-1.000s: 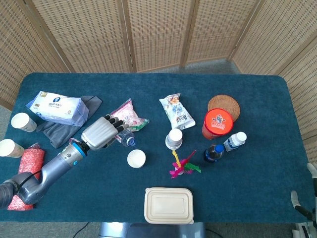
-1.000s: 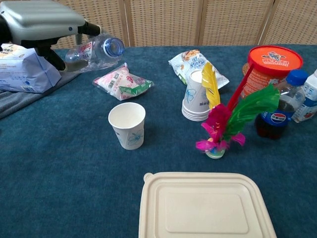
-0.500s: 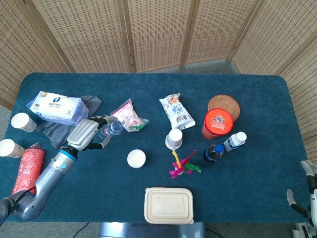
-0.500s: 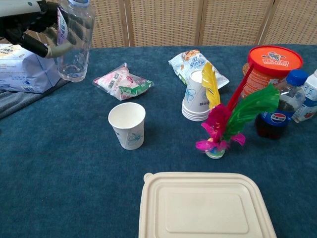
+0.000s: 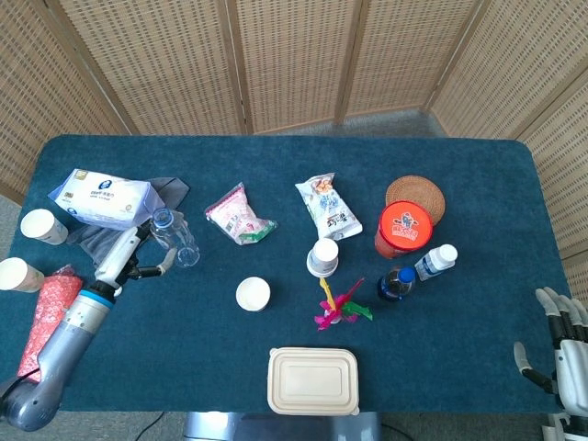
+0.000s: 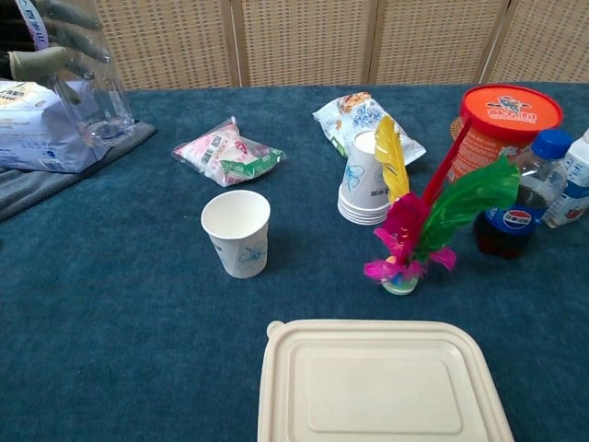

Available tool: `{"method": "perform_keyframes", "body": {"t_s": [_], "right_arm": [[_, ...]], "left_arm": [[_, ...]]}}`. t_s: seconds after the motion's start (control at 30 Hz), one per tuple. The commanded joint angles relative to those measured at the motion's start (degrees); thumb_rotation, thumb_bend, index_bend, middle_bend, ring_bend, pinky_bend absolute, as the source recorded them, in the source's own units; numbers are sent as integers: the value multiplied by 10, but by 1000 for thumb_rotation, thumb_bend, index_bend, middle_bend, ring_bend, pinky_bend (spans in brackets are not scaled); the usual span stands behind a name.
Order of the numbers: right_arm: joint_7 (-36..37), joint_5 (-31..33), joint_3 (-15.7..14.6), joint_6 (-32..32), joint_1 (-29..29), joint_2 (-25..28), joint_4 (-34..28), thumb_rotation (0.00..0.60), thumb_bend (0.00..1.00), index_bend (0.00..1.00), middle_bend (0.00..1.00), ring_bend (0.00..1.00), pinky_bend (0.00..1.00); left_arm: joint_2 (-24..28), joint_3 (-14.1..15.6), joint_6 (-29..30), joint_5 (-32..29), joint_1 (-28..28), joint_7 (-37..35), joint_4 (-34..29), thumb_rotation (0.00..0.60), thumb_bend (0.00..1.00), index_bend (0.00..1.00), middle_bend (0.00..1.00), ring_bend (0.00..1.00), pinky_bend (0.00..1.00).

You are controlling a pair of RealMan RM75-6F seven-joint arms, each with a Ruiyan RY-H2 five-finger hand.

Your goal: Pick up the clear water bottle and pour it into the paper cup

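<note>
- Left hand at the left side of the table, fingers wrapped around the clear bottle, held upright beside the tissue pack.
- Paper cup standing open and apart, right of the bottle.
- Right hand off the table's right edge, fingers spread, holding nothing.

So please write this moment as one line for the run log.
left robot hand: holds clear water bottle upright | paper cup: standing, apart | right robot hand: idle, open

three bottles; three single paper cups and a stack of them
</note>
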Motion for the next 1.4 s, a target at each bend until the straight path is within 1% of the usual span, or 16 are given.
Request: {"method": "perform_keyframes", "body": {"t_s": [0.03,0.13,0.3,0.6,0.73,0.93,1.13,1.4], "right_arm": [[-7,-1,-1,-3,3,1,-7,600,450,0,22,0,0],[-11,-1,-1,-7,6,2,-14,600,449,0,21,0,0],[-14,-4,-2,-8,10,3,-21,600,449,0,22,0,0],[-17,1,-7,-10,9,0,-21,600,448,0,22,0,0],[-16,3,-6,-7,10,-1,-20,600,452,0,21,0,0],[-15,3,-4,-2,10,4,-22,600,449,0,22,0,0],[-12,7,-5,-3,10,4,-21,600,450,0,21,0,0],[-5,12,-6,5,4,7,-17,600,449,0,21,0,0]], "left_arm": [[11,12,-4,34,25,-67,13,600,578,210,293,335,428],[12,20,-7,50,33,-97,27,600,575,209,290,329,422],[3,37,-13,72,43,-126,60,600,576,206,283,317,412],[-35,63,-9,106,55,-132,129,600,576,203,279,310,402],[-61,70,10,124,60,-123,162,600,576,203,280,306,398],[-91,81,13,138,62,-126,202,600,576,202,278,299,391],[-131,79,22,143,61,-131,243,600,576,201,278,298,389],[-166,67,15,143,43,-135,272,600,571,202,278,295,387]]}}
